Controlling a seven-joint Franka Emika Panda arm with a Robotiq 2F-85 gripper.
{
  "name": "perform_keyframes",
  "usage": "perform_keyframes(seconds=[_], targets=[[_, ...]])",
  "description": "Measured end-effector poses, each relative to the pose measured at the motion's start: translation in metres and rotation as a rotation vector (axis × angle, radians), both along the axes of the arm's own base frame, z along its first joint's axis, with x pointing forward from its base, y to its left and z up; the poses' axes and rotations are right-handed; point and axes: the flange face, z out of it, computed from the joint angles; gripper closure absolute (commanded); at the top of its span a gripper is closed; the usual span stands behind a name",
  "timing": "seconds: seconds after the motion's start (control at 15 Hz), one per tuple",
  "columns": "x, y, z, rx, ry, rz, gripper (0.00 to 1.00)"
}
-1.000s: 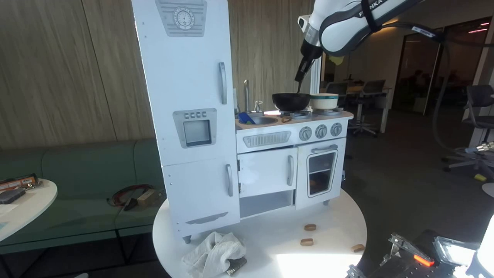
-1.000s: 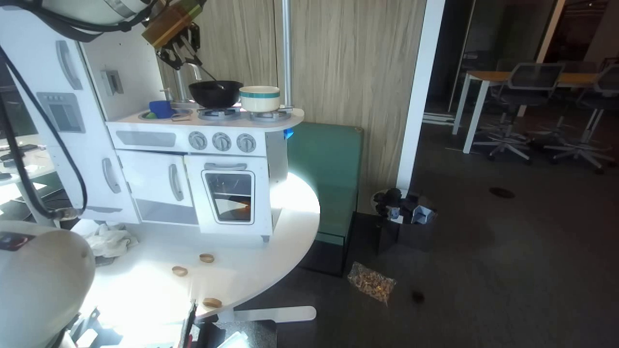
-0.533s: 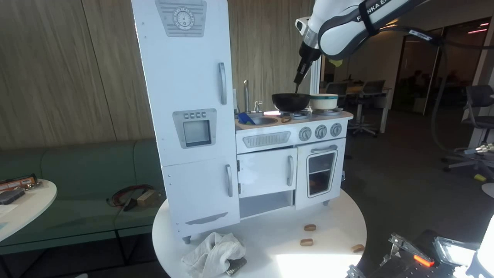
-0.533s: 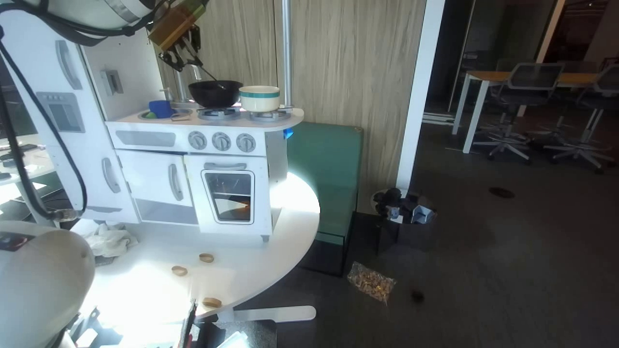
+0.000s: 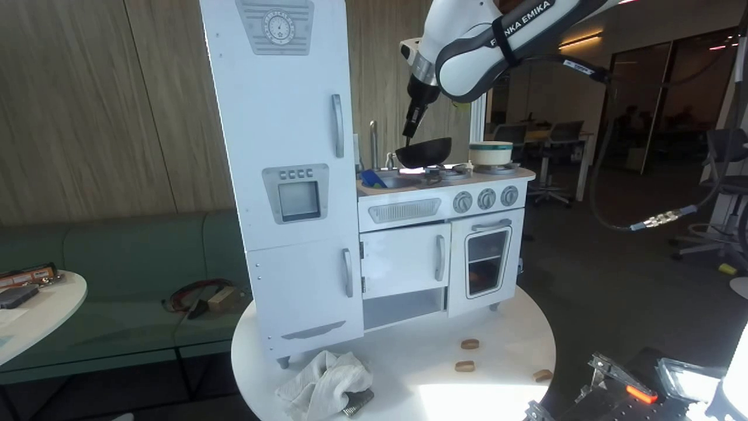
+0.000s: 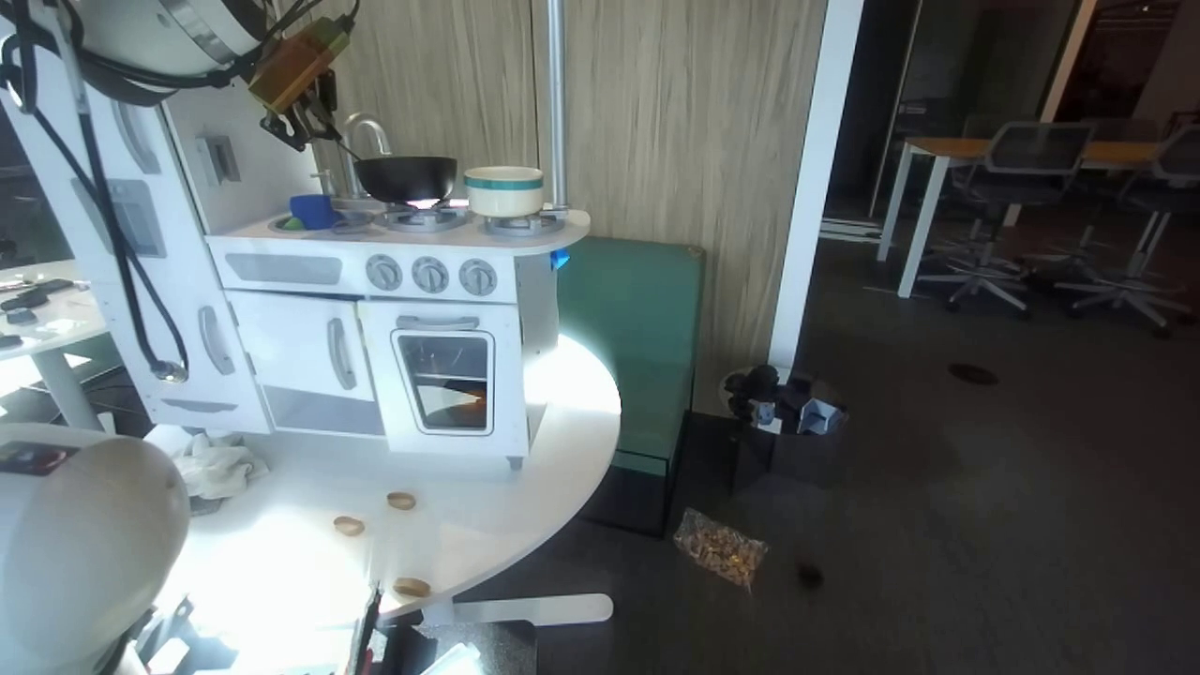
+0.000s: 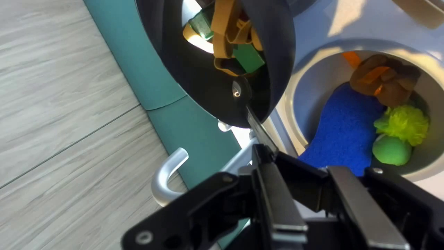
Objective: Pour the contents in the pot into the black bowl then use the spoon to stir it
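Note:
My gripper (image 5: 408, 134) (image 6: 323, 139) is shut on the spoon (image 7: 262, 130); its fingertips (image 7: 274, 152) pinch the handle in the wrist view. The spoon's dark head rests inside the black bowl (image 7: 197, 83), beside tan loops and green pieces (image 7: 249, 58). In both exterior views the black bowl (image 5: 425, 154) (image 6: 408, 181) sits off-centre from its burner toward the sink. It is tilted, with its right side higher. The pot (image 5: 491, 154) (image 6: 504, 193), pale with a teal band, stands upright on the right burner. Its inside is hidden.
The sink (image 7: 312, 90) holds a blue cloth-like piece (image 7: 343, 128) and green toy food (image 7: 392, 150). The faucet (image 5: 373, 143) (image 7: 163, 180) rises behind it. The tall white fridge (image 5: 292, 134) stands left. Several tan pieces (image 5: 470, 344) and a white cloth (image 5: 327, 383) lie on the round table.
My gripper has moved left toward the sink, still holding the spoon. The black bowl has shifted the same way, partly off its burner, and has tipped from level. The pot has not moved.

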Motion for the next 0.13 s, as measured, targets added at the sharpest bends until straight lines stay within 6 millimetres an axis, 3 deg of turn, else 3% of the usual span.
perform_keyframes(seconds=[0.13], targets=[[0.0033,0.0000,0.0055,0.005,-0.012,-0.007,0.96]])
